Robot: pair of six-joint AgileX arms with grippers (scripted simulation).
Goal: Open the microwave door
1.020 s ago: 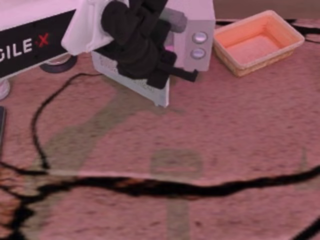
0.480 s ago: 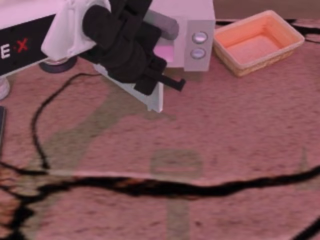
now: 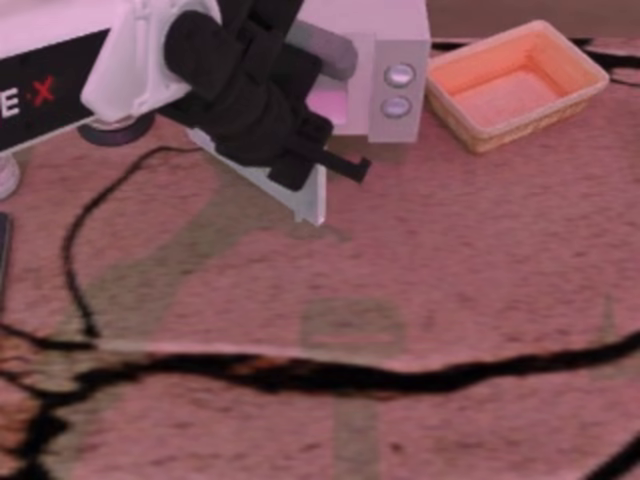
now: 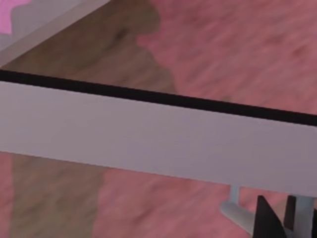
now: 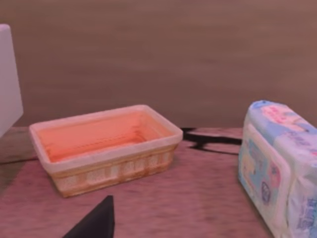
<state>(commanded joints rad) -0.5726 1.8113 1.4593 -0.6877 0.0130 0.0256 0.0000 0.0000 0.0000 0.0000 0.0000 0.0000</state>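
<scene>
Top view, pinkish mottled table (image 3: 470,280), black cracks, left claw (image 3: 335,160) seemingly gripping swung-out microwave door (image 3: 300,195), basket (image 3: 515,85) right.

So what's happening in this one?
The left arm is working at the microwave at the table's far edge. The left gripper sits by the free edge of the microwave door, which is swung well out from the front, so the pale interior shows beside the two knobs. A basket stands to the microwave's right, and a soft packet shows only in the right wrist view.
</scene>
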